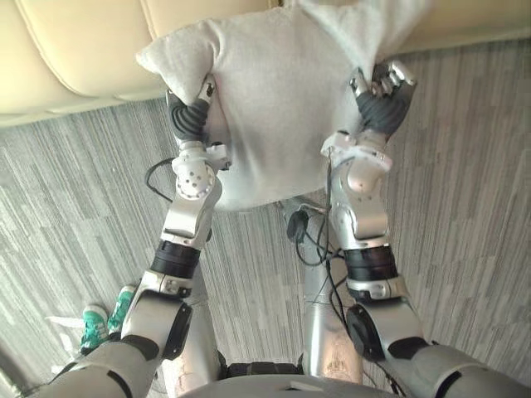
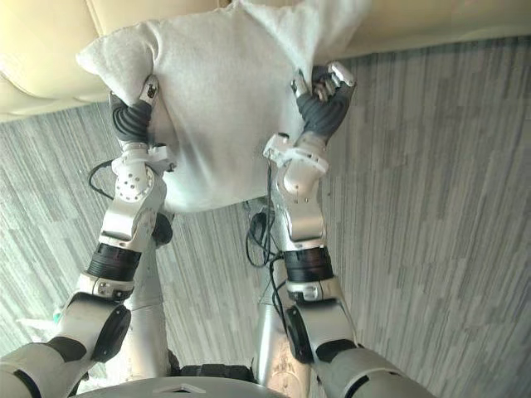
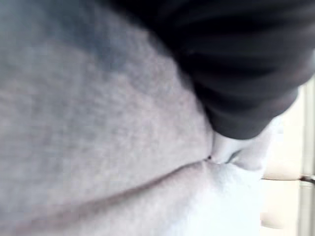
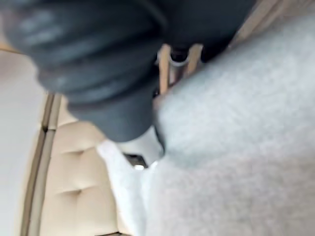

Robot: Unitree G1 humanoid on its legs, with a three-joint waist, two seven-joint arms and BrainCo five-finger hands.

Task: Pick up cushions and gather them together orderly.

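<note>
Grey cushion (image 1: 274, 116) at upper centre, before a cream sofa (image 1: 75, 50). Right hand (image 1: 383, 95) clenches its right corner; left hand (image 1: 192, 116) grips its left side.

The left hand (image 1: 192, 112) and right hand (image 1: 383, 98) have dark ribbed covers and silver fingers. The cushion (image 1: 274, 108) between these fingers is plain pale grey. The sofa (image 1: 75, 50) beyond the fingertips is cream. The floor (image 1: 465, 166) below them is grey with fine lighter streaks.

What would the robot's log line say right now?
cushion: held up between both hands | left hand: gripping its left side | right hand: gripping its right edge | sofa: just ahead
</note>
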